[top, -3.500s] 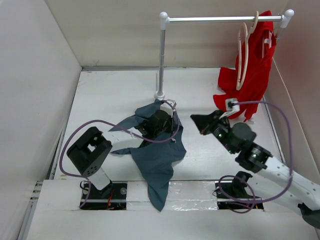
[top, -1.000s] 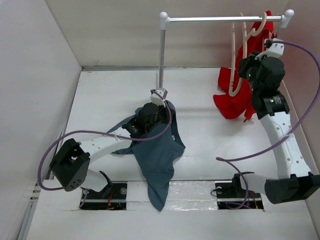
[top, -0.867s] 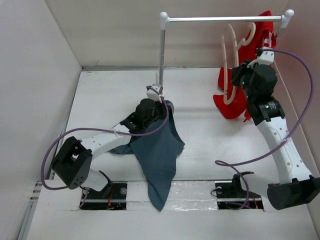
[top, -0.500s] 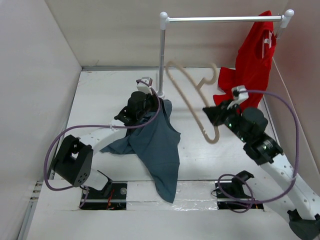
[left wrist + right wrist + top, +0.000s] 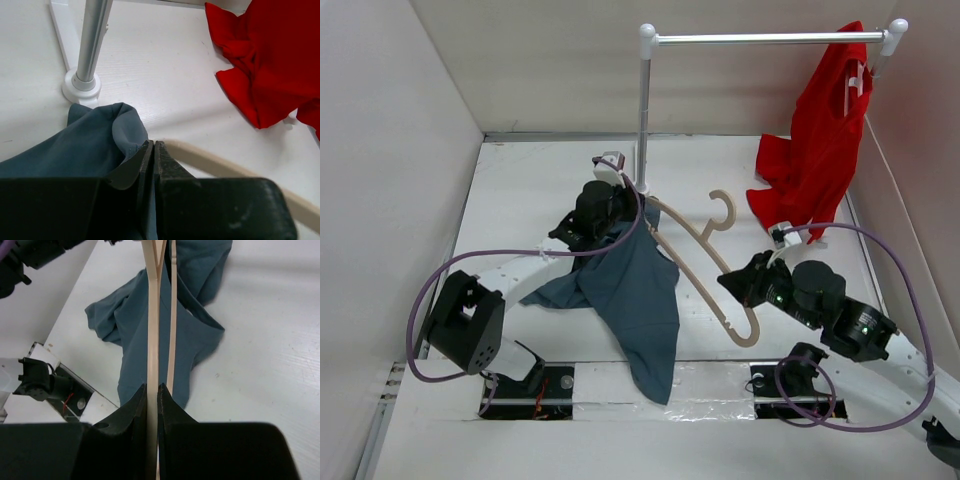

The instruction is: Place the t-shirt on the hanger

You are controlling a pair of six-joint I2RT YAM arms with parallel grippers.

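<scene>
**Step in hand: feeding the hanger into the t-shirt.**

The t-shirt (image 5: pixel 635 285) is being held up by one edge in the left gripper (image 5: pixel 152 146), whose jaws are pressed together on the cloth. The pinch point is near the foot of the rail post (image 5: pixel 82 82). The rest of the garment is draping down across the table (image 5: pixel 520 190) toward its near edge. Whether the pinched edge is the collar or the hem cannot be told.

The hanger (image 5: pixel 152 330) is being carried by the right gripper (image 5: pixel 152 389), which is clamped on one of its arms. The free arm is being pointed at the cloth, and its tip is lying just beside the left jaws.

For a clean insertion, judged from this layout:

- A single layer should be lifted, so that an opening is being presented to the hanger tip.
- The tip should be steered into that opening, not over the outside of the fold.
- The hanger should be advanced slowly along its own line, so that cloth is not being bunched ahead of it.
- The left grip should be maintained until one shoulder is seated.
- The red garment (image 5: pixel 825 130) should be avoided.
</scene>
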